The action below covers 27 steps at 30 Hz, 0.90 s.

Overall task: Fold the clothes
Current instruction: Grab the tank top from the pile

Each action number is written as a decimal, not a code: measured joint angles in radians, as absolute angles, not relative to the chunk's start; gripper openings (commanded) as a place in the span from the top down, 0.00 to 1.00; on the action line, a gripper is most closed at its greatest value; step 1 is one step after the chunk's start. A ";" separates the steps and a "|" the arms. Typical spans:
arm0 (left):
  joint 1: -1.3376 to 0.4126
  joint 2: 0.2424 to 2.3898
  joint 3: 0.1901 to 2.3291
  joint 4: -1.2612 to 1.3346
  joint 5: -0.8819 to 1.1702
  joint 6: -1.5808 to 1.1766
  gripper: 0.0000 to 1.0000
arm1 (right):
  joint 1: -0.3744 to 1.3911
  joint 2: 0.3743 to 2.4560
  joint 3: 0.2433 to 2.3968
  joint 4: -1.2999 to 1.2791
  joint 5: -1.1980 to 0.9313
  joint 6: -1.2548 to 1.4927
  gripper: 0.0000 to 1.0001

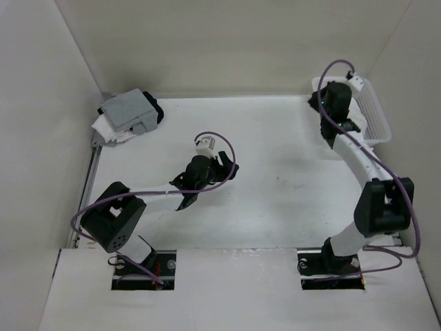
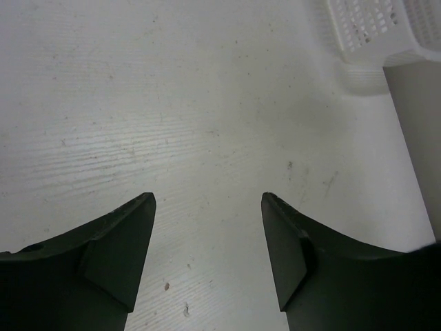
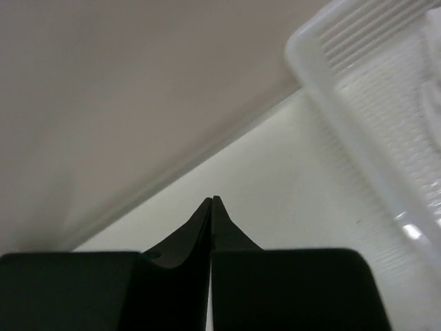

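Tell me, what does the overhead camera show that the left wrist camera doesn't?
Only overhead: the stack of folded garments in the far left corner, and the right arm reaching beside the basket. Only the left wrist: the left gripper up close, its jaws open with nothing between them. Both: the white table and the white basket.

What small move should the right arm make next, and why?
Probably open the right claw and swing it over the white basket. It is shut on nothing, beside the basket's rim, while the left claw hangs open above the table. The only clothes in view are the folded stack and the white clothing in the basket.
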State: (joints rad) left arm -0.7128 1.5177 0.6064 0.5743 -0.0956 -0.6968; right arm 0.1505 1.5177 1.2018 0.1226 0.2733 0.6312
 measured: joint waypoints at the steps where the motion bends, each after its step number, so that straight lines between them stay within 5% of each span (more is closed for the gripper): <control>1: -0.713 1.516 0.605 0.581 -0.094 -0.694 0.40 | 0.091 1.575 1.285 0.095 0.275 0.627 0.92; 8: -0.712 1.516 0.603 0.603 -0.093 -0.693 0.37 | -0.162 2.004 1.778 -0.080 0.288 0.575 0.58; 14: -0.694 1.516 0.601 0.604 -0.093 -0.695 0.36 | -0.261 2.243 1.872 -0.232 0.308 0.542 0.40; 27: -0.675 1.514 0.584 0.619 -0.083 -0.714 0.36 | -0.280 2.406 2.063 -0.363 0.299 0.512 0.45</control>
